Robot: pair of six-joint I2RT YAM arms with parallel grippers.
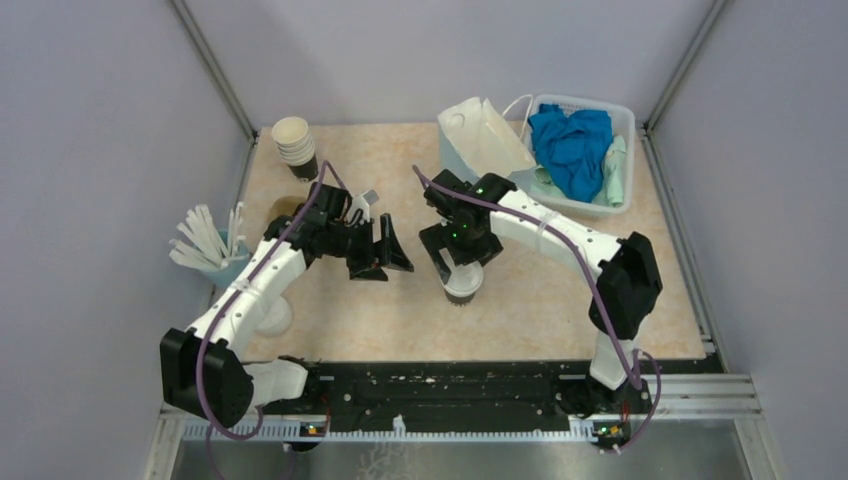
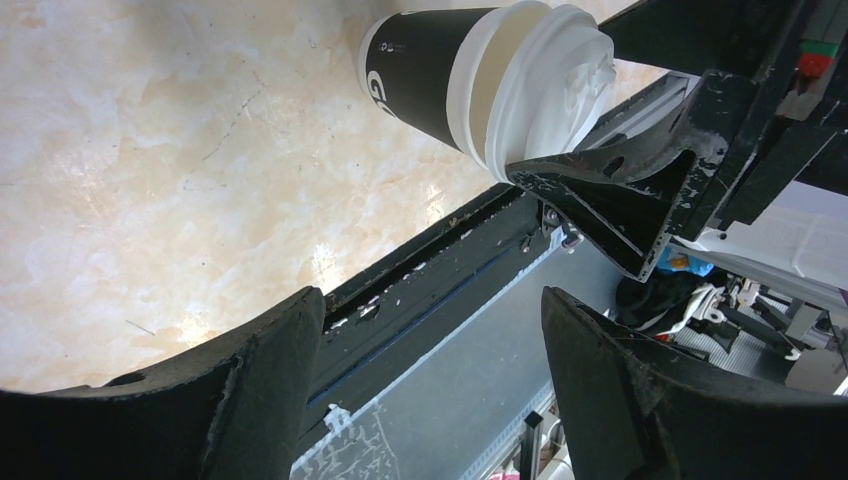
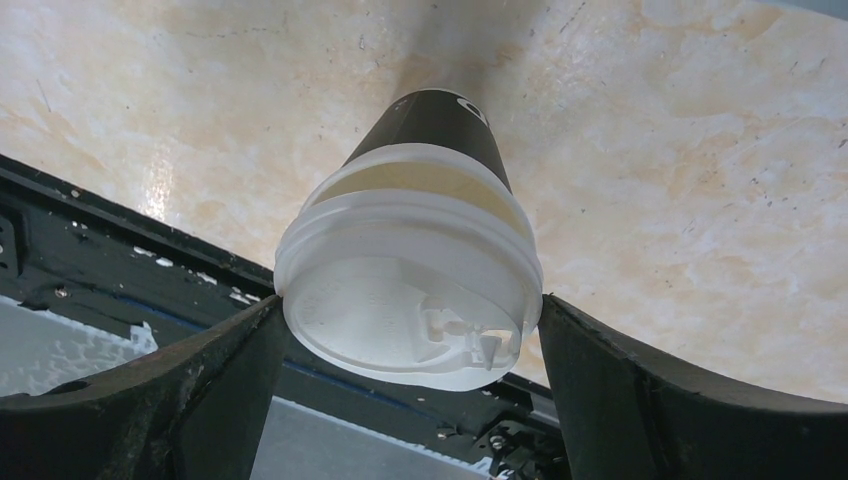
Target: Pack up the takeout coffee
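Observation:
The takeout coffee (image 1: 463,287) is a dark cup with a white lid, standing upright on the table near its middle. It also shows in the right wrist view (image 3: 425,210) and the left wrist view (image 2: 450,65). My right gripper (image 1: 460,262) reaches down over it, and in its own view (image 3: 410,305) both fingers touch opposite sides of the lid rim. My left gripper (image 1: 385,250) is open and empty a little to the cup's left. In the left wrist view (image 2: 432,300) its fingers stand wide apart with only the table edge between them.
A white paper bag (image 1: 485,135) stands at the back beside a white basket (image 1: 628,120) holding a blue cloth (image 1: 570,145). A stack of lidless cups (image 1: 295,145) is at the back left. A cup of white stirrers (image 1: 205,245) is at the left edge.

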